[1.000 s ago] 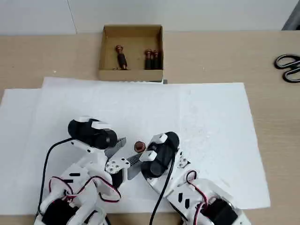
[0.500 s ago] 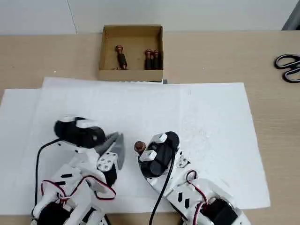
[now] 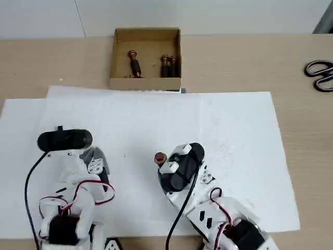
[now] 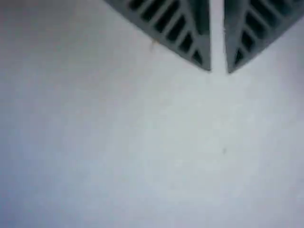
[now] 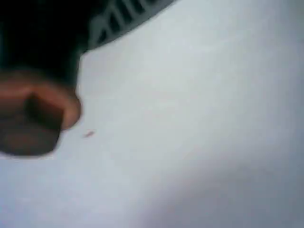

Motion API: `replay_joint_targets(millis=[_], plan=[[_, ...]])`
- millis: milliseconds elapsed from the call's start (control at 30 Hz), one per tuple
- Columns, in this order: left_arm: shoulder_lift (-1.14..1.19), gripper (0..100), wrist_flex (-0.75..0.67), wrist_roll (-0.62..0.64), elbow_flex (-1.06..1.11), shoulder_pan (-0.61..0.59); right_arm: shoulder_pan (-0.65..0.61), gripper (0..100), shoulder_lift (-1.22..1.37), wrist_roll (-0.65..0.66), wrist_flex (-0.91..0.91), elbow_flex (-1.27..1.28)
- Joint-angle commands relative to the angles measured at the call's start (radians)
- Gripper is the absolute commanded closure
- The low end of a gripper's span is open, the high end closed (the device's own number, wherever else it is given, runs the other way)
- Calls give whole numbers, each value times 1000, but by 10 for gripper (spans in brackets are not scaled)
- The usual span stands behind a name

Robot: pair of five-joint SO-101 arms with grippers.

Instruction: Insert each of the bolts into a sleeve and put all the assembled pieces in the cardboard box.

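Wooden table point(image 3: 234, 57), white paper point(image 3: 234, 130) spread over it. On the left, our left gripper point(image 4: 218, 66) sits pinched almost closed on nothing, low over the sheet. Rightward, the right gripper point(image 3: 163, 162) clamps the sleeved bolt point(image 3: 159, 157), copper head poking past its jaws. We fear a shallow hold could let it slip before the cardboard box point(image 3: 145, 83), well apart across the table.

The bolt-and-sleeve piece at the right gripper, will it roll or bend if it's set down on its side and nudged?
The assembled piece looks round along its length, with a copper-coloured head, so on its side it would likely roll. It looks like rigid metal, so it is probably stiff and fairly heavy for its size.
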Motion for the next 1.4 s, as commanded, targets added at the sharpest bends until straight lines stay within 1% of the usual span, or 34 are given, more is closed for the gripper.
replay_joint_targets(millis=[0,167,300,433,567,733,833,967,1167,1367], plan=[[-9,994,-32,-41,56,-29,77,995,-10,8,-36,-9],[-9,994,-32,-61,111,-29,174,995,-1,8,-130,-3],[-9,994,-32,-94,196,-35,245,996,-1,8,-157,34],[-11,994,-34,-104,196,-29,303,996,1,8,-182,32],[-11,994,-32,-104,196,-29,317,996,1,6,-209,31],[-11,994,-28,-98,196,-35,318,996,61,8,-343,-5],[-11,994,-26,-98,196,-35,346,996,219,2,-366,-81],[-11,994,-31,-101,194,-28,387,996,521,-25,-486,-267],[-11,994,-31,-103,194,21,397,996,1012,-83,-602,-614],[-11,994,-31,-103,194,20,395,996,1426,-81,-728,-916]])
